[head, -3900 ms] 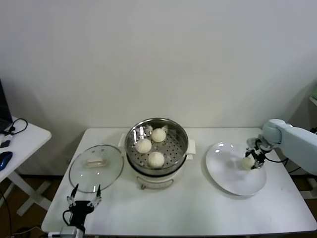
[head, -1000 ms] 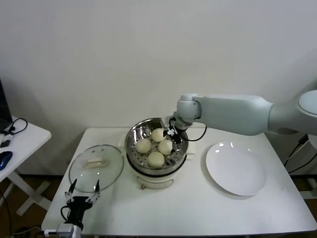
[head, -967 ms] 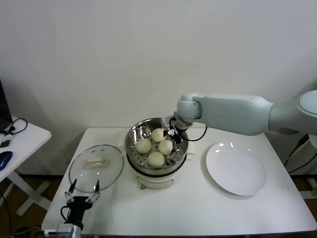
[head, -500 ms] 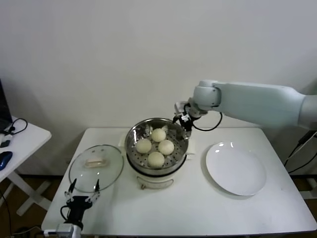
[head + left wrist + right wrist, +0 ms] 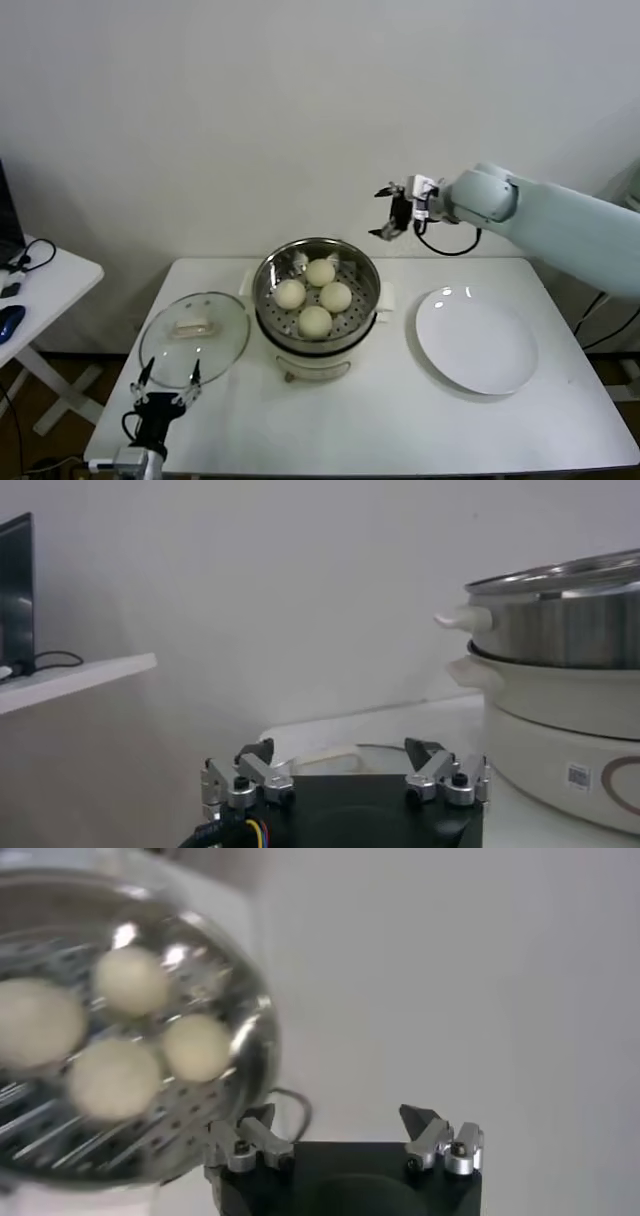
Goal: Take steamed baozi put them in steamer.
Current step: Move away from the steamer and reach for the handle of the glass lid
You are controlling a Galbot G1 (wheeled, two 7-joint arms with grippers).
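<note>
The steel steamer [image 5: 316, 300] stands mid-table on its white base. Four cream-white baozi lie on its perforated tray: one at the back [image 5: 320, 272], one left [image 5: 290, 293], one right [image 5: 335, 297], one at the front [image 5: 314, 321]. They also show in the right wrist view [image 5: 130, 980]. My right gripper [image 5: 388, 212] is open and empty, raised in the air above and to the right of the steamer. My left gripper [image 5: 166, 385] is open and empty, parked low at the table's front left edge, by the lid.
A glass lid [image 5: 194, 338] with a cream handle lies left of the steamer. A flat white plate [image 5: 477, 340] lies bare at the right. The steamer's side [image 5: 560, 650] shows at the right of the left wrist view. A side table [image 5: 40, 280] stands at far left.
My right gripper carried the last baozi from the plate into the steamer, let it go, and has risen up and to the right, open. The left arm has risen slightly.
</note>
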